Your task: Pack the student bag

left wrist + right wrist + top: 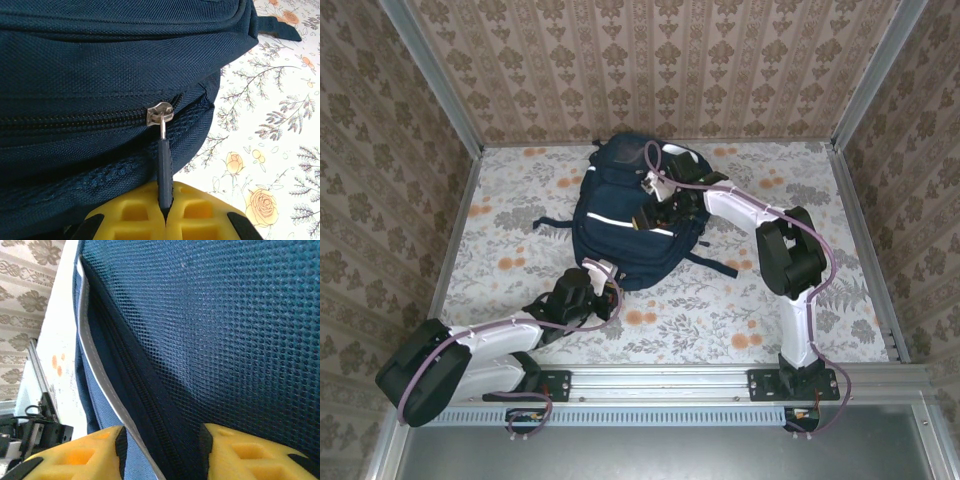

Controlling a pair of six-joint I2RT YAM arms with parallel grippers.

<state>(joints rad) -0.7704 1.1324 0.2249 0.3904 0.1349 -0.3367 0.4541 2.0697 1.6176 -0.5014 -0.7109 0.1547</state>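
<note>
The student bag (620, 240), navy blue with white stripes, lies in the middle of the flowered table (720, 310). At its near edge my left gripper (603, 272) is shut on the dark zipper pull (164, 170), which hangs from a metal slider (159, 112) on a closed zip; the yellow fingers (130, 212) meet around the tab. My right gripper (650, 215) is on top of the bag. Its jaws stand partly apart around a fold of the bag's fabric, with mesh (225, 340), a zip line (135, 385) and a white stripe (95, 365) between the pads.
Patterned walls (650, 70) with metal corner posts close in the table on three sides. Dark bag straps (715, 265) trail onto the cloth at the bag's left and right. The arm bases sit on a rail (660, 385) at the near edge.
</note>
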